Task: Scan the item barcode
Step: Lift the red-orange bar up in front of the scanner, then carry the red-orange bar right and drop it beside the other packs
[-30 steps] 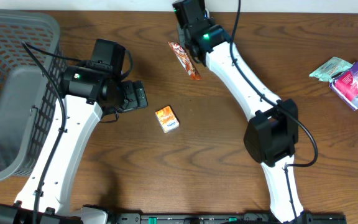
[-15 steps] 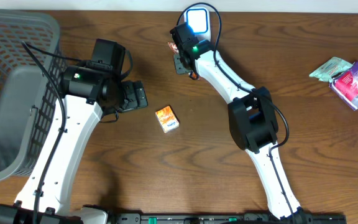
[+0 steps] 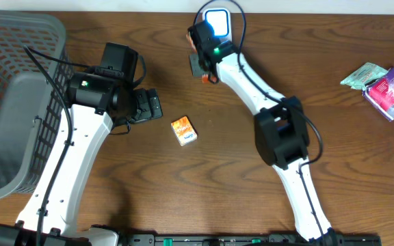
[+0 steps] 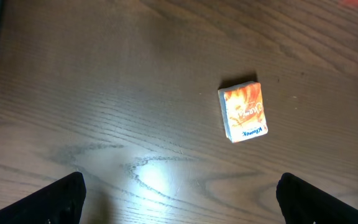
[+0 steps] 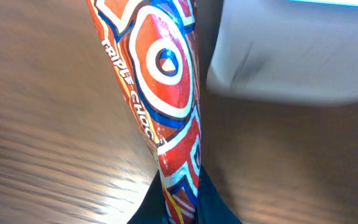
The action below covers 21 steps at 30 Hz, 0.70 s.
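The item is a long red, orange and blue snack bar wrapper. My right gripper is shut on its lower end. In the overhead view both ends of the bar show past the right gripper. The white scanner, lit blue, sits just behind it at the table's far edge; in the right wrist view the scanner's pale body lies to the right of the bar. My left gripper hangs open above bare wood, its dark fingertips wide apart.
A small orange box lies mid-table, in front of the left gripper, and shows again as the same orange box. A grey basket fills the left side. A green pouch and purple pack lie far right.
The right arm came down over the snack bar lying by the scanner and its jaws closed on it. The left arm and the orange box stayed put.
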{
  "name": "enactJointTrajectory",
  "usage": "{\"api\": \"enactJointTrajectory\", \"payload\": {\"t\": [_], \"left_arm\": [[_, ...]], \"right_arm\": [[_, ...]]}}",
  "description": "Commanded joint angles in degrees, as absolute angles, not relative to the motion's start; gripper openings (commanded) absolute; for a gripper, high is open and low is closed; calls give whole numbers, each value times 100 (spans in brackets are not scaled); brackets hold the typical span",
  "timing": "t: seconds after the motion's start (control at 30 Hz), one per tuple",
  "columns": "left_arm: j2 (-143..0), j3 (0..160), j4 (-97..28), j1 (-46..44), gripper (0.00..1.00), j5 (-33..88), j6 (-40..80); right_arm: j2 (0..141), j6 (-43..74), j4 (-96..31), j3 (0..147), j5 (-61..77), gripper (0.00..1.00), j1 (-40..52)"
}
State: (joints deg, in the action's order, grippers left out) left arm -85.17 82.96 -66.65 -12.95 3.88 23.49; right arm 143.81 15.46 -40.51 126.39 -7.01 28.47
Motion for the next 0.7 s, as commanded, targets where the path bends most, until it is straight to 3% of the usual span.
{"api": "enactJointTrajectory", "payload": {"t": [0.0,0.33,0.67], "left_arm": [[-8556,8337,-6683,-1278,98,294,2255],[-8556,8337,-6683,-1278,98,294,2255],[-8556,8337,-6683,-1278,98,294,2255]], "right_arm": [[13321,1409,-3739,12794,-770,1,2624],[13496,1457,-3555,12781,-1334,1,2075],[13775,1459,-3522,12772,-996,1,2189]]}}
